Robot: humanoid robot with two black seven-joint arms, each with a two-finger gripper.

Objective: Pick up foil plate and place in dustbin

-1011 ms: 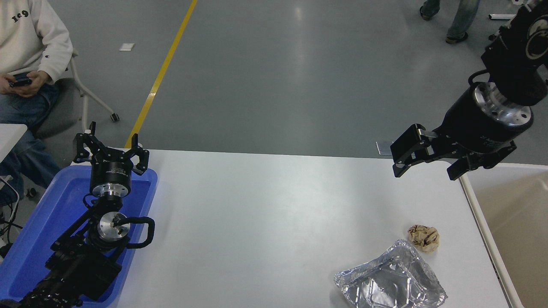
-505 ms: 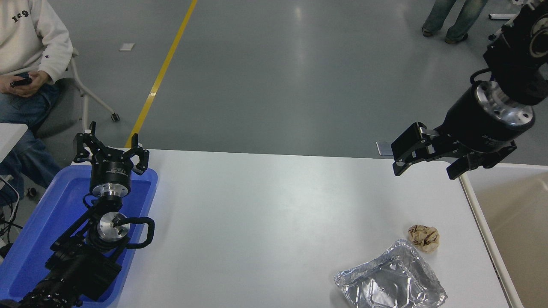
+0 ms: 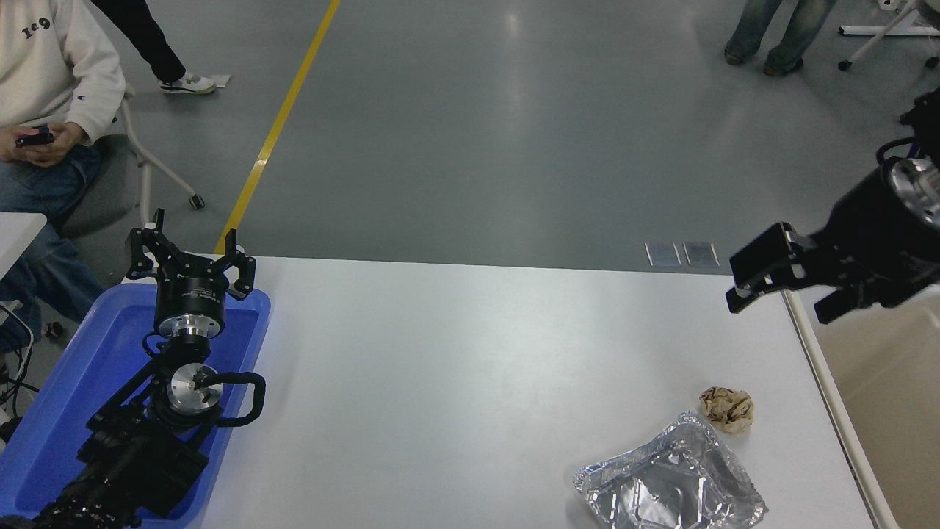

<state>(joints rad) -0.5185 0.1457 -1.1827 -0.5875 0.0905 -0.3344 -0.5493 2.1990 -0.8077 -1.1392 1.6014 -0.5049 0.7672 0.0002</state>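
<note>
Two black grippers: the left gripper (image 3: pixel 189 258) and the right gripper (image 3: pixel 782 297). Below the right gripper lie one foil plate (image 3: pixel 670 486) and one paper ball (image 3: pixel 726 409). Beside it stands one dustbin (image 3: pixel 833 400). Under the left one sits one blue tray (image 3: pixel 95 360).

Right gripper (image 3: pixel 782 290) shifted toward 3 o'clock, now over table edge by dustbin (image 3: pixel 822 367), jaws apart as before. New person's leg (image 3: pixel 150 44) entered at 11 o'clock.
</note>
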